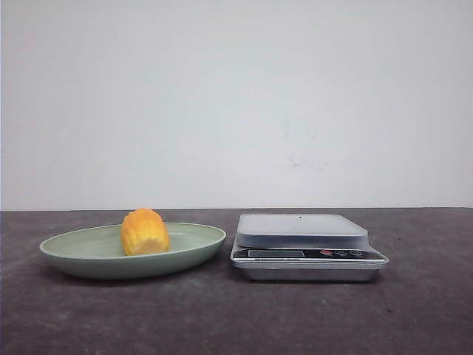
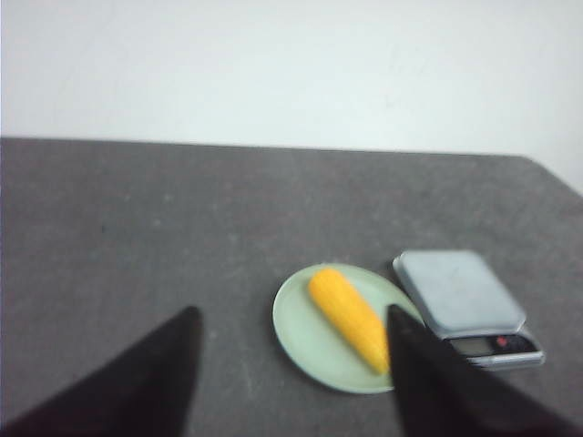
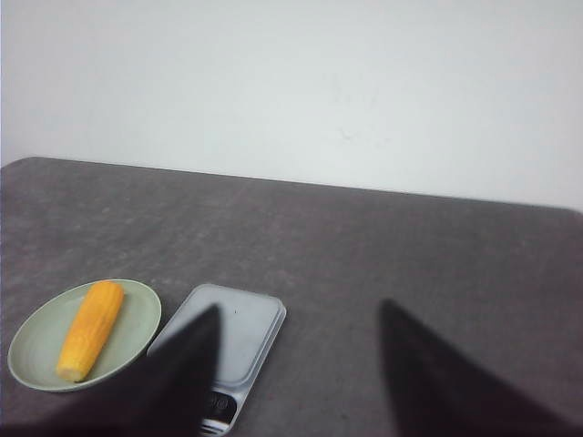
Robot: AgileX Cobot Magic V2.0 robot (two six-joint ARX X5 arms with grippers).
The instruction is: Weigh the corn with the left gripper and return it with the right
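Observation:
The corn [image 1: 145,231], a yellow-orange cob, lies on a pale green plate [image 1: 81,248] at the left of the table. It also shows in the left wrist view [image 2: 349,318] and the right wrist view [image 3: 90,329]. A silver kitchen scale [image 1: 303,231] stands right of the plate, its platform bare. My left gripper [image 2: 291,314] is open and empty, high above the table, well short of the plate [image 2: 305,335]. My right gripper [image 3: 299,309] is open and empty, high above the table beside the scale [image 3: 235,332]. Neither gripper shows in the front view.
The dark grey tabletop [image 1: 236,318] ends at a white wall behind. The scale's display and buttons [image 1: 336,254] face the front edge. The scale also shows in the left wrist view [image 2: 460,291], close beside the plate.

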